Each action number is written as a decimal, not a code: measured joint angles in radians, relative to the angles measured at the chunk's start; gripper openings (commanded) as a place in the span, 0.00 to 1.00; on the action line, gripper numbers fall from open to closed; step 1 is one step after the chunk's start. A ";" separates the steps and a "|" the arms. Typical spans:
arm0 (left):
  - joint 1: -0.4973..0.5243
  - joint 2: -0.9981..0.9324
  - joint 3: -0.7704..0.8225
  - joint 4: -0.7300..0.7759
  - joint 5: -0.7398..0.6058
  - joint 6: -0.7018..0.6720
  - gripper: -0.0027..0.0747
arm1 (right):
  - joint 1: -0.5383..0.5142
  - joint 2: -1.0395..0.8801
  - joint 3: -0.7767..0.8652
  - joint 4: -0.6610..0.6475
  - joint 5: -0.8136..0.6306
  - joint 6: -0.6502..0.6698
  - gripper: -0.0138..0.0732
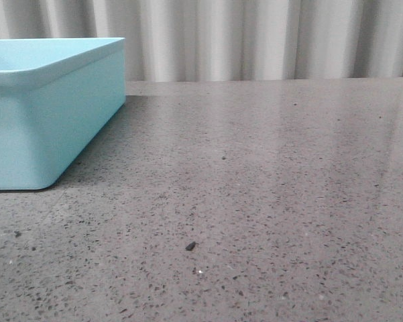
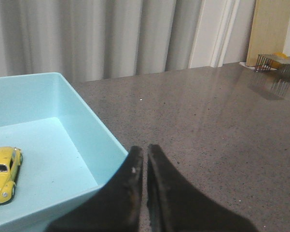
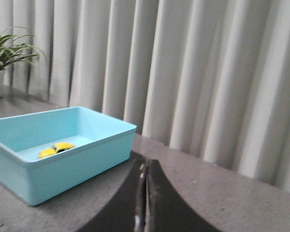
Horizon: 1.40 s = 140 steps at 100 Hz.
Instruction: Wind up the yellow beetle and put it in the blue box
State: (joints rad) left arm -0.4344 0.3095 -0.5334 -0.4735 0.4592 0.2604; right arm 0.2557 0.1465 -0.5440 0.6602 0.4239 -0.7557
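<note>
Yellow beetle [image 2: 4, 175] lay inside blue box [image 2: 82, 140]; I judged storing done. Both pincers, left [image 2: 145, 188] and right [image 3: 145, 193], were closed, empty; next only retreat.

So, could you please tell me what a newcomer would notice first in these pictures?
The large blue box stands out on the grey speckled table, at its left side in the front view. Inside it, the yellow beetle rests on the floor. Both tools, left and right, are shut and empty.

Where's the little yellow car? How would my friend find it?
Look for the big blue box on the grey table. The yellow beetle sits on its floor, alone inside, the only glossy yellow thing, with dark windows.
</note>
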 measured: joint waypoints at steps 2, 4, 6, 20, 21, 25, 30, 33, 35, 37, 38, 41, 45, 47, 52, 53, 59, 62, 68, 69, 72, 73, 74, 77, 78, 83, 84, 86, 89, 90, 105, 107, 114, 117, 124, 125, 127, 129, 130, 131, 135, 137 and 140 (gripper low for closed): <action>0.000 -0.003 0.005 -0.003 0.000 0.000 0.01 | 0.000 0.000 0.000 0.007 0.019 0.000 0.10; 0.000 -0.005 0.008 -0.003 0.000 0.000 0.01 | 0.000 0.000 0.005 0.014 0.037 0.000 0.10; 0.000 -0.009 0.016 0.001 0.000 0.000 0.01 | 0.000 -0.002 0.007 0.017 0.052 0.000 0.10; 0.000 -0.057 0.061 0.049 -0.005 0.000 0.01 | 0.000 -0.037 0.048 0.048 0.085 0.000 0.10; 0.000 -0.061 0.063 0.052 -0.005 0.000 0.01 | 0.000 -0.040 0.051 0.051 0.084 0.000 0.10; 0.000 -0.079 0.076 0.067 -0.005 0.000 0.01 | 0.000 -0.058 0.067 0.055 0.084 0.000 0.10; 0.000 -0.112 0.090 0.085 -0.009 0.000 0.01 | 0.000 -0.082 0.087 0.055 0.087 0.000 0.10; 0.000 -0.128 0.098 0.095 -0.011 0.000 0.01 | 0.000 -0.096 0.097 0.055 0.087 0.002 0.10; 0.000 -0.140 0.103 0.102 -0.013 0.000 0.01 | 0.000 -0.109 0.106 0.055 0.087 0.002 0.10; 0.000 -0.151 0.109 0.108 -0.015 0.000 0.01 | 0.000 -0.119 0.110 0.055 0.087 0.002 0.10; 0.000 -0.158 0.112 0.108 -0.015 0.000 0.01 | 0.000 -0.119 0.112 0.055 0.087 0.002 0.10; 0.000 -0.171 0.118 0.116 -0.017 0.000 0.01 | 0.000 -0.133 0.117 0.055 0.087 0.002 0.10; 0.000 -0.186 0.124 0.117 -0.017 0.000 0.01 | 0.000 -0.146 0.121 0.055 0.087 0.002 0.10; 0.000 -0.188 0.123 0.117 -0.017 0.000 0.01 | 0.000 -0.150 0.121 0.055 0.087 0.002 0.10; 0.000 -0.194 0.127 0.102 -0.015 0.000 0.01 | 0.000 -0.155 0.123 0.055 0.085 0.004 0.10; 0.000 -0.194 0.127 0.095 -0.015 0.000 0.01 | 0.000 -0.155 0.123 0.055 0.085 0.004 0.10; 0.000 -0.194 0.127 0.056 -0.008 0.000 0.01 | 0.000 -0.158 0.123 0.055 0.085 0.004 0.10; 0.000 -0.194 0.127 0.026 -0.007 0.000 0.01 | 0.000 -0.158 0.123 0.055 0.083 0.004 0.10; 0.000 -0.194 0.127 -0.020 -0.004 0.000 0.01 | 0.000 -0.158 0.123 0.055 0.083 0.004 0.10; 0.000 -0.194 0.127 -0.031 -0.004 0.000 0.01 | 0.000 -0.158 0.123 0.055 0.083 0.004 0.10; 0.000 -0.194 0.127 -0.048 -0.004 0.000 0.01 | 0.000 -0.158 0.123 0.055 0.083 0.004 0.10; 0.000 -0.194 0.127 -0.052 -0.004 0.000 0.01 | 0.000 -0.158 0.123 0.055 0.083 0.004 0.10; 0.000 -0.194 0.127 -0.058 -0.004 0.000 0.01 | 0.000 -0.158 0.123 0.055 0.083 0.004 0.10; 0.000 -0.194 0.127 -0.067 -0.004 0.000 0.01 | 0.000 -0.158 0.123 0.055 0.083 0.007 0.10; 0.000 -0.194 0.127 -0.067 -0.004 0.000 0.01 | 0.000 -0.158 0.123 0.055 0.083 0.007 0.10; 0.000 -0.194 0.127 -0.078 -0.004 0.000 0.01 | 0.000 -0.158 0.123 0.055 0.083 0.007 0.10; 0.000 -0.194 0.127 -0.078 -0.004 0.000 0.01 | 0.000 -0.158 0.123 0.055 0.083 0.007 0.10; 0.000 -0.194 0.127 -0.081 -0.004 -0.001 0.01 | 0.000 -0.158 0.123 0.055 0.083 0.007 0.10; 0.000 -0.194 0.127 -0.083 -0.004 -0.001 0.01 | 0.000 -0.158 0.123 0.055 0.083 0.007 0.10; 0.000 -0.194 0.127 -0.085 -0.004 -0.001 0.01 | 0.000 -0.158 0.123 0.055 0.083 0.007 0.10; 0.000 -0.194 0.127 -0.087 -0.004 -0.001 0.01 | 0.000 -0.158 0.123 0.055 0.083 0.007 0.10; 0.000 -0.194 0.127 -0.087 -0.004 -0.001 0.01 | 0.000 -0.158 0.123 0.055 0.083 0.007 0.10; 0.000 -0.194 0.127 -0.087 -0.004 -0.001 0.01 | 0.000 -0.158 0.123 0.055 0.083 0.007 0.10; 0.000 -0.194 0.127 -0.087 -0.004 -0.001 0.01 | 0.000 -0.158 0.123 0.055 0.083 0.007 0.10; 0.000 -0.194 0.127 -0.087 -0.004 -0.001 0.01 | 0.000 -0.158 0.123 0.055 0.083 0.007 0.10; 0.000 -0.194 0.128 -0.087 -0.004 -0.001 0.01 | 0.000 -0.158 0.123 0.055 0.083 0.007 0.10; 0.000 -0.194 0.130 -0.087 -0.004 -0.001 0.01 | 0.000 -0.158 0.123 0.055 0.083 0.007 0.10; 0.000 -0.197 0.132 -0.087 -0.004 -0.001 0.01 | 0.000 -0.158 0.123 0.055 0.083 0.007 0.10; 0.000 -0.196 0.135 -0.087 -0.004 -0.001 0.01 | 0.000 -0.158 0.123 0.055 0.083 0.007 0.10; 0.000 -0.196 0.135 -0.084 -0.004 -0.001 0.01 | 0.000 -0.158 0.123 0.055 0.083 0.007 0.10; 0.002 -0.204 0.145 -0.067 -0.004 0.002 0.01 | 0.000 -0.158 0.123 0.055 0.083 0.007 0.10; 0.007 -0.211 0.151 -0.054 -0.004 0.004 0.01 | 0.000 -0.158 0.123 0.055 0.083 0.007 0.10; 0.016 -0.219 0.162 -0.031 -0.008 0.009 0.01 | 0.000 -0.158 0.123 0.055 0.083 0.007 0.10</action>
State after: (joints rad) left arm -0.4181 0.0907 -0.3714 -0.5045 0.4509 0.2698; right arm 0.2557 -0.0110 -0.4207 0.7155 0.5069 -0.7492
